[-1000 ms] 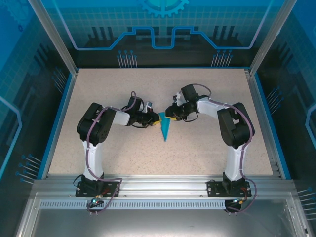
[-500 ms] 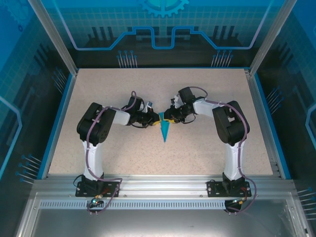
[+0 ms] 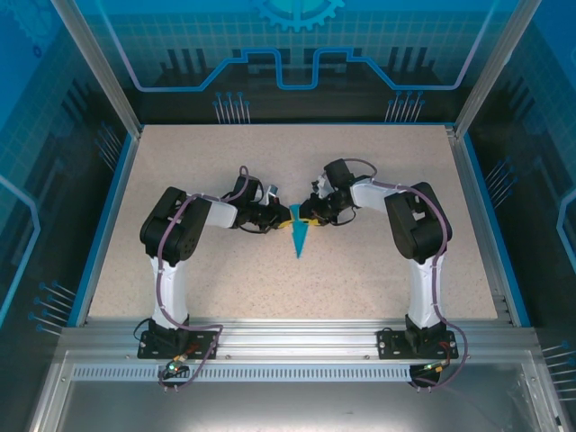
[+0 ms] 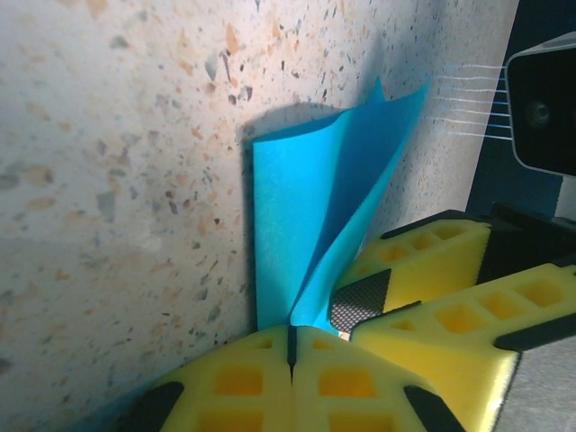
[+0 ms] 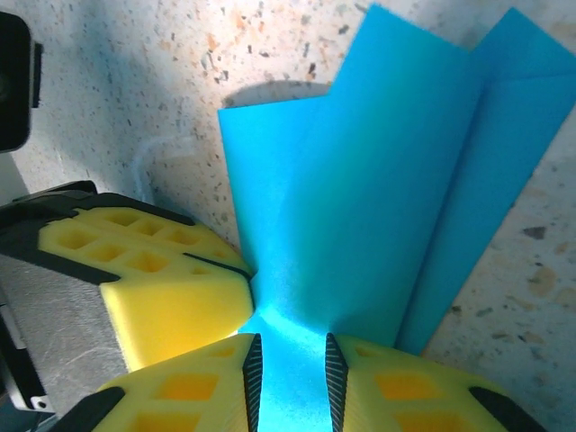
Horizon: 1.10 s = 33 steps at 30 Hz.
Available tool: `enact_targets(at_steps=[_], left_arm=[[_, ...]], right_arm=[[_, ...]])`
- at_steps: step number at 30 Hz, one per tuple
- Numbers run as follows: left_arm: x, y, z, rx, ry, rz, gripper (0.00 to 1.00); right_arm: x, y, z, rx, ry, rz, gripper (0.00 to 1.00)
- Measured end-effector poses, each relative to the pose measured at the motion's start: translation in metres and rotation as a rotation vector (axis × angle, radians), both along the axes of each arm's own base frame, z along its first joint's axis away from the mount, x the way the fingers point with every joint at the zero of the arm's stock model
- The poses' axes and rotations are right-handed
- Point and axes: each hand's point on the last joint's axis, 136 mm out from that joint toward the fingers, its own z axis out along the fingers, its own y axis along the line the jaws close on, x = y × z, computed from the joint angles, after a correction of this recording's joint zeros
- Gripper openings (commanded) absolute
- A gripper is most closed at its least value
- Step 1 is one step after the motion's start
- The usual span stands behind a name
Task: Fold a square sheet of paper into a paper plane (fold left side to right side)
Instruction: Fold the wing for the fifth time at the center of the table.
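Swinging inward over the past second, the right arm (image 3: 412, 225) now stands with its elbow nearer the middle of the speckled surface (image 3: 216, 162), and the blue paper plane (image 3: 298, 236) looks slimmer from above, its tip a shade further left. The plane lies near the centre of the surface, between the two arms, its point aimed at the near edge and its wide end toward the far side, where both end effectors meet it. The left end effector (image 3: 280, 219) reaches in from the left, its yellow fingers pressed together with the paper's edge caught in the seam between them. The right end effector (image 3: 311, 216) comes from the right, just beside it, its fingers a little apart and open over a band of the folded paper that shows in the gap. Seen from the wrists, the plane's (image 4: 315, 225) creased layers fan up and outward from the two grippers.
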Motion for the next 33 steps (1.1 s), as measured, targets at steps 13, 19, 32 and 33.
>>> enact_targets(at_steps=[13, 19, 32, 33], left_arm=[[0.0, 0.001, 0.003, 0.007, -0.019, -0.004, 0.19], [-0.008, 0.028, 0.015, 0.086, -0.04, 0.059, 0.33], [-0.077, -0.003, 0.069, 0.051, -0.153, -0.049, 0.26], [-0.081, -0.01, 0.07, 0.044, -0.158, -0.068, 0.26]], right_arm=[[0.0, -0.002, -0.005, -0.033, 0.018, 0.006, 0.29], [-0.001, -0.002, -0.006, -0.036, 0.025, 0.007, 0.29], [0.0, -0.002, -0.006, -0.038, 0.027, 0.007, 0.29], [0.0, -0.002, -0.006, -0.038, 0.027, 0.007, 0.29]])
